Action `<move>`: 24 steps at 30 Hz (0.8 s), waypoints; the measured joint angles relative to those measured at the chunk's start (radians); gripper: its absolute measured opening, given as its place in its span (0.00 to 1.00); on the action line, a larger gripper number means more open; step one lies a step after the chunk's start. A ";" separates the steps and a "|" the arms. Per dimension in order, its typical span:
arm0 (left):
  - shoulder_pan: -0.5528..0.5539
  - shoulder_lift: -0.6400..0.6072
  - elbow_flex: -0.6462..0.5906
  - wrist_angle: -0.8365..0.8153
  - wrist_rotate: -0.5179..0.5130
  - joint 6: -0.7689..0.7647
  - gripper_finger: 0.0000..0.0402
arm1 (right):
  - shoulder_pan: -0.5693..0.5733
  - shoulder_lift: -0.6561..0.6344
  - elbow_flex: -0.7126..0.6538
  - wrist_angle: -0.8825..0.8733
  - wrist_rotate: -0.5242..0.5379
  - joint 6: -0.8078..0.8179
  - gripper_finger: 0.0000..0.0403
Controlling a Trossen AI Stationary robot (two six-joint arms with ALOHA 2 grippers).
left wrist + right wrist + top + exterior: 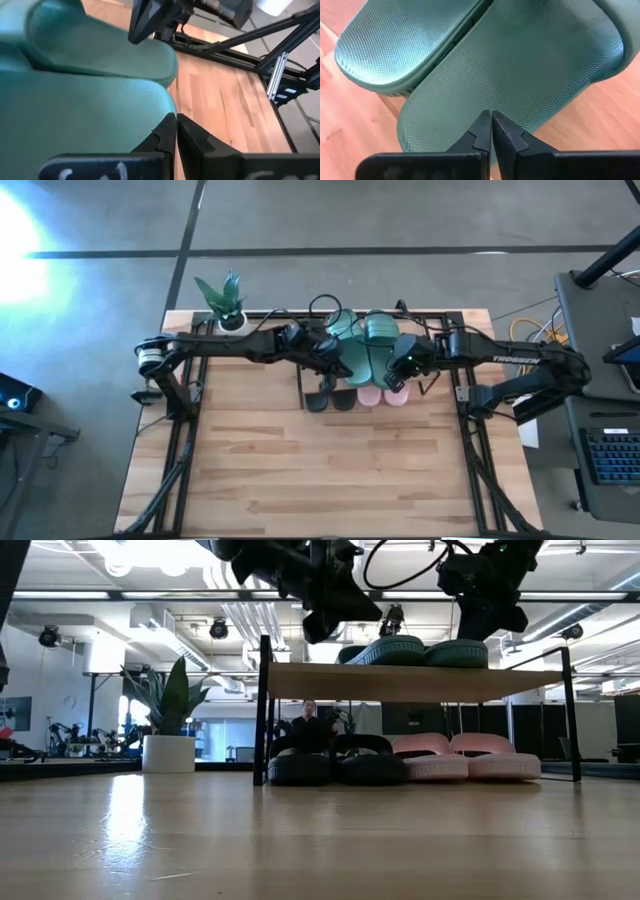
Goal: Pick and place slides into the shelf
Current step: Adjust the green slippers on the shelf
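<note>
Both dark green slides (365,340) sit on the shelf (400,682) top board; black pair (335,768) and pink pair (465,766) below. Left pincer (176,131) and right pincer (491,129) pressed together, empty, just above the green ones. Risk: either arm nudging a green slide off the board's edge when backing away.

Shelf (312,386): at back centre of table (330,480) | green slides (362,340): pair side by side on the top board | black slides (331,398) and pink slides (384,395): heels poking out below front edge | left gripper (330,358) and right gripper (400,370): over green pair, finger state unclear | potted plant (225,302): back-left corner
</note>
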 joint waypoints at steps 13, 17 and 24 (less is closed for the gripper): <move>-0.017 0.072 -0.006 -0.009 0.008 0.027 0.00 | 0.000 0.000 0.000 0.009 0.007 0.002 0.02; -0.027 0.067 -0.006 -0.019 0.004 0.027 0.00 | 0.000 -0.001 0.000 0.008 0.007 0.003 0.02; -0.038 0.041 -0.006 -0.075 0.012 0.027 0.00 | 0.000 -0.001 -0.001 0.006 0.009 0.000 0.02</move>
